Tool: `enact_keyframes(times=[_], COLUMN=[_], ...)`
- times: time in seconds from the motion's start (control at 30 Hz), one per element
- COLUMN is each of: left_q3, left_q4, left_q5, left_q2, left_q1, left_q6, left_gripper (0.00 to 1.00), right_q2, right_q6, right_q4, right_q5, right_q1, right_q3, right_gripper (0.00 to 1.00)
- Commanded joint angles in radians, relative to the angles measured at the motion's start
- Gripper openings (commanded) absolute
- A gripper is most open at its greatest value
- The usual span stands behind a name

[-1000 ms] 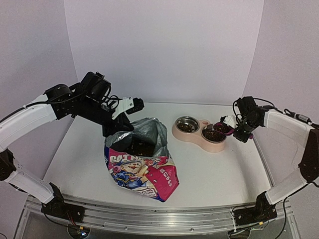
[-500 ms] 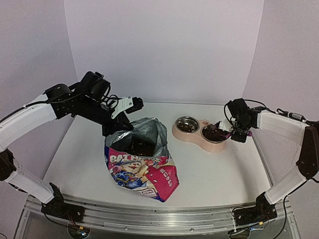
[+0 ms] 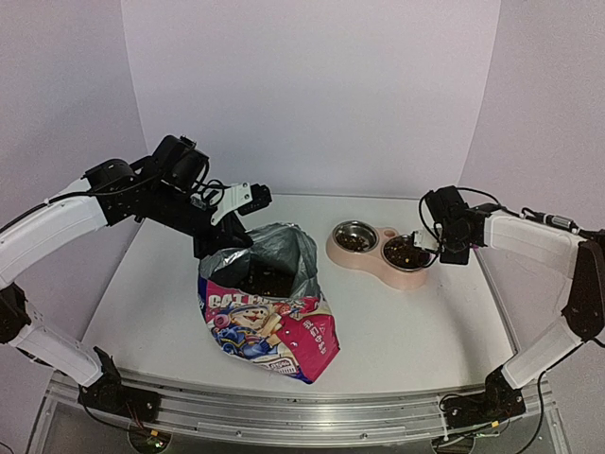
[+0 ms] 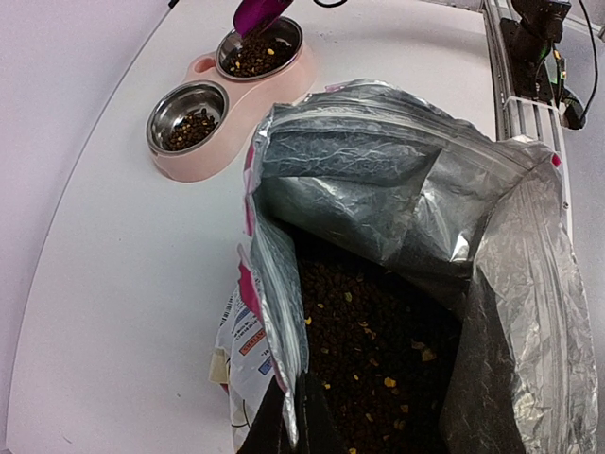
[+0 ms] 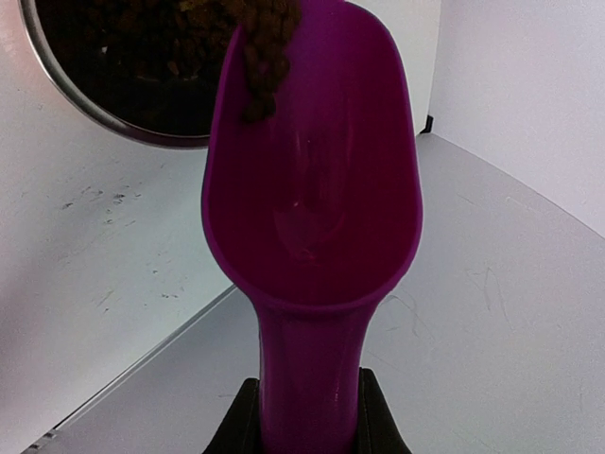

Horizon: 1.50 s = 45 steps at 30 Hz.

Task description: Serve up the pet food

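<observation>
The pet food pouch (image 3: pixel 269 326) stands open on the table, with dark kibble (image 4: pixel 378 350) showing inside. My left gripper (image 4: pixel 293 421) is shut on the pouch's left rim and holds the mouth open. My right gripper (image 5: pixel 310 421) is shut on the handle of a magenta scoop (image 5: pixel 312 199). The scoop is tipped mouth-down over the right steel bowl (image 3: pixel 405 252) of the pink feeder (image 3: pixel 378 263). A clump of kibble (image 5: pixel 263 43) slides off the scoop's lip into that bowl. The left bowl (image 3: pixel 354 236) also holds kibble.
The feeder sits at the back right of the white table (image 3: pixel 416 331), the pouch left of centre. An aluminium rail (image 3: pixel 302 416) runs along the near edge. Pale walls close in the back and both sides.
My right gripper has turned and tipped the scoop further over the right bowl. The left arm and the pouch have not moved.
</observation>
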Motion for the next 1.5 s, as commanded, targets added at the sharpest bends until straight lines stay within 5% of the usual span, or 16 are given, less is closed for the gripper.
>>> enact_keyframes(times=[0.0,0.4,0.67,0.93,1.17,1.47], left_q3=[0.043,0.056,0.068,0.122,0.164,0.216], left_q4=[-0.005,-0.008,0.011,0.008,0.009,-0.012], left_q5=[0.011,0.005,-0.052,-0.069,-0.067,-0.065], left_q2=[-0.002,0.000,0.006,0.015,0.025,0.043], left_q1=[0.007,0.008,0.014,0.020,0.021,0.033], left_q6=[0.009,0.008,-0.051,-0.107,-0.110,-0.118], left_gripper=[0.00,0.00,0.00,0.00,0.00,0.00], right_q2=[-0.044,-0.114,-0.197,-0.257,-0.193,-0.062], right_q6=[-0.060,-0.029,0.288,0.488,0.452,0.416], right_q4=[0.072,0.178,0.006,-0.044,-0.105,-0.418], right_q5=[0.101,0.113,-0.241,-0.221,-0.094,-0.045], right_q1=[0.023,0.032,0.052,0.393,0.793,0.935], right_q3=[-0.034,0.018,0.296,0.435,0.484,0.584], right_gripper=[0.00,0.00,0.00,0.00,0.00,0.00])
